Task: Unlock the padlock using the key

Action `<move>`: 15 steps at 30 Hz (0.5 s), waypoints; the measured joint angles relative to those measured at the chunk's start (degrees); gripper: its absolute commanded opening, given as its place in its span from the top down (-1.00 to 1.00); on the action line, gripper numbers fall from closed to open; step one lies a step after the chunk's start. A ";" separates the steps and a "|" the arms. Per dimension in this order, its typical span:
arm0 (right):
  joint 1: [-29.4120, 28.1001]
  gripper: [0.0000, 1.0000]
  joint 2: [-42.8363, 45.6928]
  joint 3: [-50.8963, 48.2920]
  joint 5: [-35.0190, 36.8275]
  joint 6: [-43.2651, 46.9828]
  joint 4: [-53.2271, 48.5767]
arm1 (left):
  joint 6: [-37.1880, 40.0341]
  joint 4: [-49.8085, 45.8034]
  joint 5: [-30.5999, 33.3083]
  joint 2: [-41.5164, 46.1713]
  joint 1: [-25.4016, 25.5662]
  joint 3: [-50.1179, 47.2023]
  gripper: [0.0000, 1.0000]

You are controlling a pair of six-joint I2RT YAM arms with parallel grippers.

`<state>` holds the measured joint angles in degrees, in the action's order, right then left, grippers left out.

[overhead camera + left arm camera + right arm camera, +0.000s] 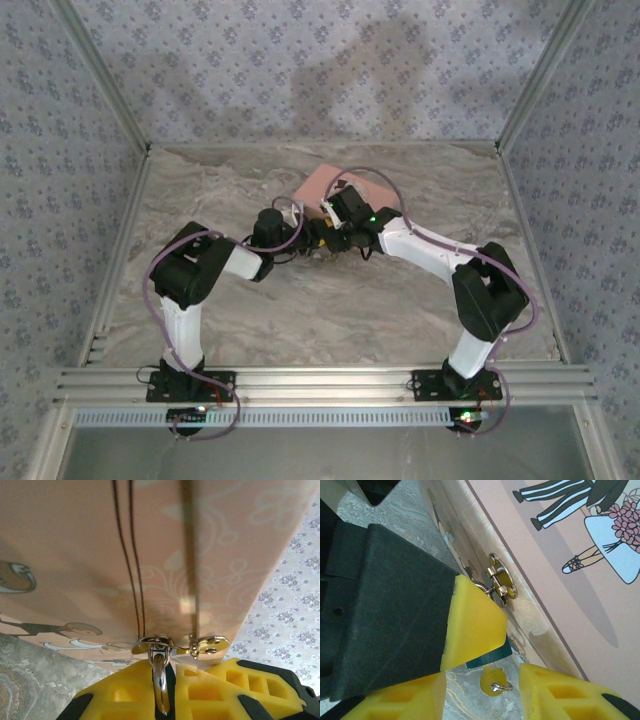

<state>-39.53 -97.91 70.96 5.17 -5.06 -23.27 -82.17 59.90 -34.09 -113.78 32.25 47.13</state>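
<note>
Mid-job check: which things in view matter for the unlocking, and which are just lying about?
Job: padlock, clamped in the left end effector; key just below it, between the fingers of the open right end effector; hasp of the pink tin, carrying the lock.
Just there: marbled table, patterned walls, frame rail.

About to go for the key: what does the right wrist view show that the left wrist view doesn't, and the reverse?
Right wrist, not left: the key, brass-coloured head with a small ring, between the fingers of the open right tool, touching neither; the couple drawn on the lid. Left wrist, not right: the patterned wall. Both: the padlock, silver loop through the clasp, pinched in the shut left tool; the pink tin and its gold clasp.
</note>
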 measured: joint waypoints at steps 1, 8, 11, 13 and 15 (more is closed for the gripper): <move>0.00 0.10 0.04 -0.02 0.00 0.00 0.07 | -0.02 0.04 -0.02 0.00 0.00 0.00 1.00; -0.39 0.07 1.44 -1.81 0.33 0.42 1.31 | -0.26 0.26 -1.18 0.11 -0.37 0.00 1.00; -0.48 0.11 3.26 -4.28 0.44 0.46 1.79 | -0.50 0.33 -1.79 0.13 -0.61 0.02 1.00; -0.48 0.09 3.98 -5.03 0.44 0.44 1.70 | -0.94 0.33 -2.64 0.13 -0.87 0.02 1.00; -0.46 0.05 4.20 -5.20 0.46 0.48 1.75 | -1.51 0.33 -3.41 0.13 -1.14 0.07 1.00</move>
<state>-39.99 -93.71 65.76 5.63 -4.58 -21.52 -83.68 60.23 -37.50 -113.65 31.11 47.20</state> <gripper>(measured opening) 0.456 0.106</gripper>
